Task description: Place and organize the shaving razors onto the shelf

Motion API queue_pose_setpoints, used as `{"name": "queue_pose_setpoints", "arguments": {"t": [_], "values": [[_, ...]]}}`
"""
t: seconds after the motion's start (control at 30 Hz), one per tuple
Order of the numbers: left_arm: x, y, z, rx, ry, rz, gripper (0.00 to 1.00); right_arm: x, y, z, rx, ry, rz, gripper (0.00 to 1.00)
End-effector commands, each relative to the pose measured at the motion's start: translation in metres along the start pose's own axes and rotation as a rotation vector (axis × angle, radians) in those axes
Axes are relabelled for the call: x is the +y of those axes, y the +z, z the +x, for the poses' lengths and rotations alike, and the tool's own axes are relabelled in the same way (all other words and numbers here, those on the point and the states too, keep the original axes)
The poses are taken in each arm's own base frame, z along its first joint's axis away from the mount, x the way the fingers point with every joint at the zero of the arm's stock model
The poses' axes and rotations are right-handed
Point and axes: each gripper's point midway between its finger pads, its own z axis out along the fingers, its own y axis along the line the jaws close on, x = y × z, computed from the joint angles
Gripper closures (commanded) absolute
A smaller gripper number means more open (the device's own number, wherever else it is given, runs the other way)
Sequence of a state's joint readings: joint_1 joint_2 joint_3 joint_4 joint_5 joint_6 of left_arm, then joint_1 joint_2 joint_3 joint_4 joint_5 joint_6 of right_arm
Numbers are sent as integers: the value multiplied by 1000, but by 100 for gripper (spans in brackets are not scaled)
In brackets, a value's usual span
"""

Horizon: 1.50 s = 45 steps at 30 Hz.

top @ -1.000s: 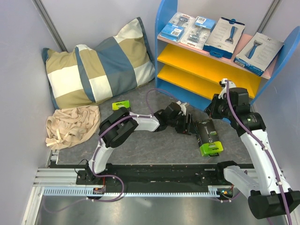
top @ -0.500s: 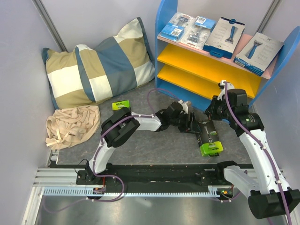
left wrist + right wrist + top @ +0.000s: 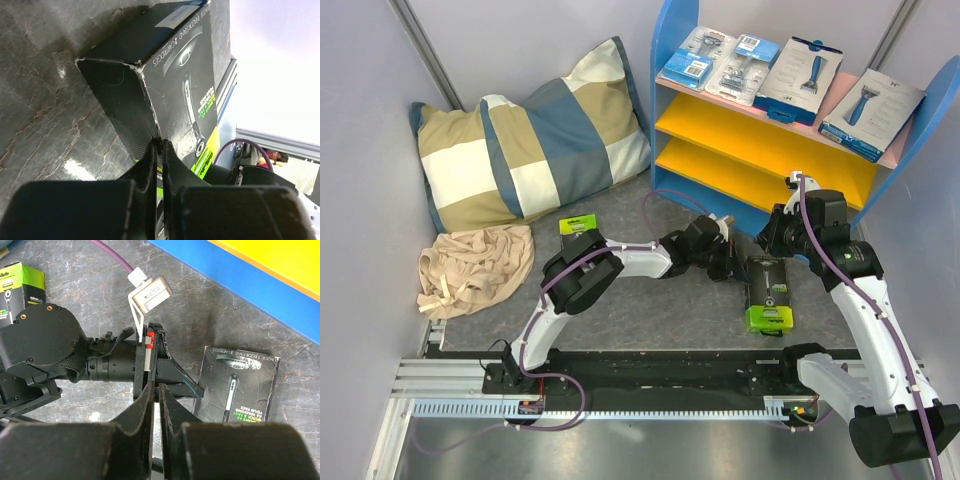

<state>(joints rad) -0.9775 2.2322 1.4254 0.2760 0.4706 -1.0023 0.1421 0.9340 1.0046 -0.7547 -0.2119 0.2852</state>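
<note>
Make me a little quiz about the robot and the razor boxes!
1. How many razor packs lie on the pink top board of the blue-sided shelf?
2. True or false: no razor pack is seen on the yellow lower boards.
3. The black-and-lime-green razor box by the left hand lies on: A) the grey marbled tabletop; B) a checked pillow; C) the shelf.
Key: 1) four; 2) true; 3) A.
</note>
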Motion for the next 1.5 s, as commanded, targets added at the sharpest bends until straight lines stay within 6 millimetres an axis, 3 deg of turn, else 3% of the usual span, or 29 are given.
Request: {"name": "queue_pose_setpoints", "arguments": {"t": [0.0,0.33,0.6,0.63,0.7,0.73,0.77,1.03,1.1,1.23,1.3,1.37,1.47], "values": [[32,4,11,11,-33,-100,98,6,0,-7,-37,-8,-26,85],[39,-31,1,-41,0,-114,98,7,-1,-7,-33,-13,-36,85],[58,-74,8,-75,1,-164,98,11,0,-1,-9,-20,-62,86],[53,-82,6,-89,8,-156,98,12,2,3,3,-21,-69,86],[66,-94,13,-85,0,-182,98,14,3,7,16,-27,-76,86],[58,-103,10,-101,9,-169,98,15,5,10,25,-27,-82,85],[69,-110,20,-90,-1,-191,98,19,6,13,36,-36,-96,85],[92,-169,27,-138,-8,-280,98,52,15,35,74,-55,-163,84],[88,-181,26,-150,10,-282,98,62,19,45,93,-70,-173,84],[94,-199,48,-132,-13,-295,98,84,27,74,150,-105,-210,83],[92,-208,57,-133,-17,-291,98,87,35,89,179,-107,-207,80],[87,-217,62,-143,-21,-282,98,95,38,102,202,-115,-223,69],[94,-228,77,-137,-43,-306,98,99,42,120,231,-127,-234,53]]}}
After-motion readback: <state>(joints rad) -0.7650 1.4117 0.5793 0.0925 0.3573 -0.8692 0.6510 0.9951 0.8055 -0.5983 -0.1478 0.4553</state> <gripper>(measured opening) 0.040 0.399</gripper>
